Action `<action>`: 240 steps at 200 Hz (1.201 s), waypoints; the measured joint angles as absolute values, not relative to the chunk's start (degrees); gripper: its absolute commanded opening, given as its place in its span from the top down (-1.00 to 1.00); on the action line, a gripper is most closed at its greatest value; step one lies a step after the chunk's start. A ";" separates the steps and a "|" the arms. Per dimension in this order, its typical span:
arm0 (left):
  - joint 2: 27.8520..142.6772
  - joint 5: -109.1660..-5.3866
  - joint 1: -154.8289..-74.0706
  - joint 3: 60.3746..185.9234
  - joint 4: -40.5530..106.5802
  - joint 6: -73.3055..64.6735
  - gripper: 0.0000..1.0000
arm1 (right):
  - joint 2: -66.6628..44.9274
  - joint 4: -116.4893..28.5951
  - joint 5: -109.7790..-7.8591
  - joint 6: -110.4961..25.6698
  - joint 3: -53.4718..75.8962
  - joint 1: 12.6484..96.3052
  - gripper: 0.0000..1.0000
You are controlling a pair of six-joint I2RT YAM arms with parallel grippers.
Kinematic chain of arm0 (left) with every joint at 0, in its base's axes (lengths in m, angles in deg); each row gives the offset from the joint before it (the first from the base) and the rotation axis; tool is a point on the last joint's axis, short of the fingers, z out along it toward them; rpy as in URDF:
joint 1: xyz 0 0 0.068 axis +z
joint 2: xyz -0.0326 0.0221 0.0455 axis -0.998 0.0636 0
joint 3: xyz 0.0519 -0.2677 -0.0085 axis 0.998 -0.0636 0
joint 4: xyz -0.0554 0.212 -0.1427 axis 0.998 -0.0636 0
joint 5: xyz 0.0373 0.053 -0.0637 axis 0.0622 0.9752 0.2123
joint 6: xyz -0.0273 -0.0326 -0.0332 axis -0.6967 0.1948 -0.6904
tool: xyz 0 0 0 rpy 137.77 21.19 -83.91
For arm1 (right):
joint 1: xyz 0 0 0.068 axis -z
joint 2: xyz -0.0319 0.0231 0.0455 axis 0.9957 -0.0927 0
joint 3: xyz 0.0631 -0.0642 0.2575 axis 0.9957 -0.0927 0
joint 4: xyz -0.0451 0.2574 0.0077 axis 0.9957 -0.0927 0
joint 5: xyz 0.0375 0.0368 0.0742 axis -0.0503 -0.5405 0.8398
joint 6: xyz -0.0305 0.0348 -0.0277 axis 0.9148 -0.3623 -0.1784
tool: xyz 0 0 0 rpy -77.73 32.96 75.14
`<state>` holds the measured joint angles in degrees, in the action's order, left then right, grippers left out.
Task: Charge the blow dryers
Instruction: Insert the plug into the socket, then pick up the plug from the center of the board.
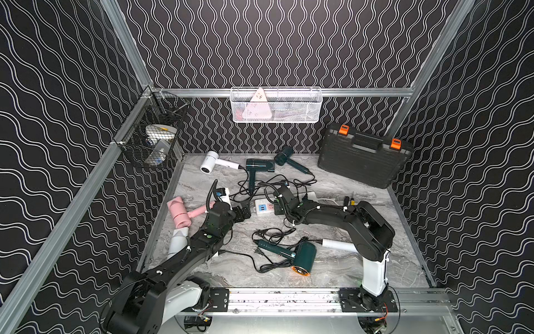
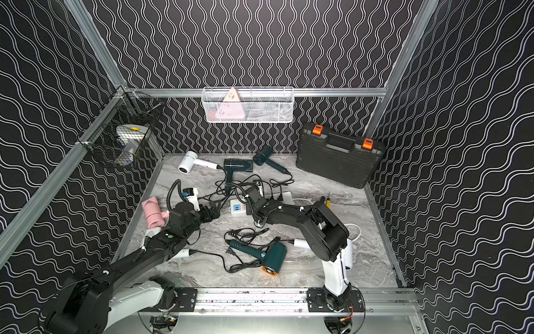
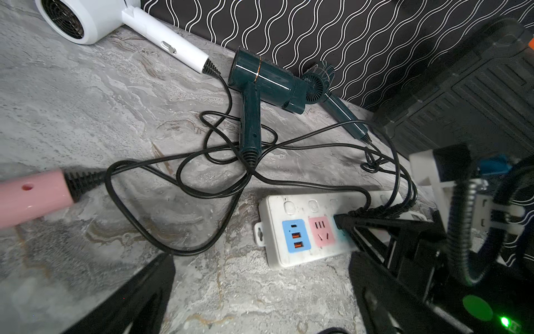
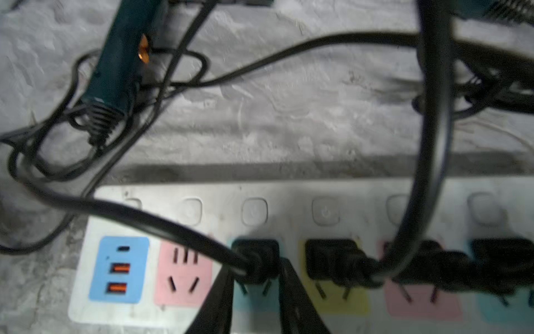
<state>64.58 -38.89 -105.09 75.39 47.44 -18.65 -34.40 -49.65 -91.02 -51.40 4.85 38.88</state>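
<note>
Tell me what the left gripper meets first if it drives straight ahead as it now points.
The left gripper would likely meet the white power strip first, at its blue USB end; height is unclear.

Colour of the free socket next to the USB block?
Pink socket; clearest in the right wrist view.

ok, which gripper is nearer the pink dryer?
Left. The left gripper sits just past the pink dryer's handle end; the right gripper is farther, over the power strip, flanking a plug.

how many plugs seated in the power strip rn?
4, in a row in the right wrist view: teal-socket plug, yellow-socket plug, pink-socket plug, far teal-socket plug. The power strip runs off frame; more may be hidden.
</note>
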 measured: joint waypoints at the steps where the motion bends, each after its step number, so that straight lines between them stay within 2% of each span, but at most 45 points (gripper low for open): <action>1: 64.53 -38.89 -105.09 75.39 47.44 -18.65 -0.98 | -34.27 -50.00 -90.98 -51.42 4.92 38.88 0.15; 48: 62.85 -38.68 -105.09 75.41 45.85 -18.58 -0.98 | -28.00 -55.62 -89.06 -51.57 6.14 38.83 -0.33; 82: 58.28 -37.95 -105.09 75.41 44.19 -18.45 -0.98 | -18.14 -57.30 -86.70 -51.29 1.40 39.03 -0.98; 163: 43.64 -37.30 -105.11 79.96 26.83 -25.03 -0.98 | 11.89 -64.01 -75.90 -51.20 -16.61 43.29 -0.99; 199: 40.16 -39.27 -105.11 85.86 16.19 -27.19 -0.98 | 17.55 -67.14 -74.44 -53.45 -20.07 43.42 -0.99; 240: 40.97 -43.35 -105.11 90.14 8.43 -27.45 -0.98 | 18.82 -67.42 -74.35 -55.64 -20.42 44.10 -0.99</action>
<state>40.97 -43.35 -105.11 90.14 8.43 -27.45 18.82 -67.42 -74.35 -55.64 -20.42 44.10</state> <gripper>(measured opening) 0.991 0.995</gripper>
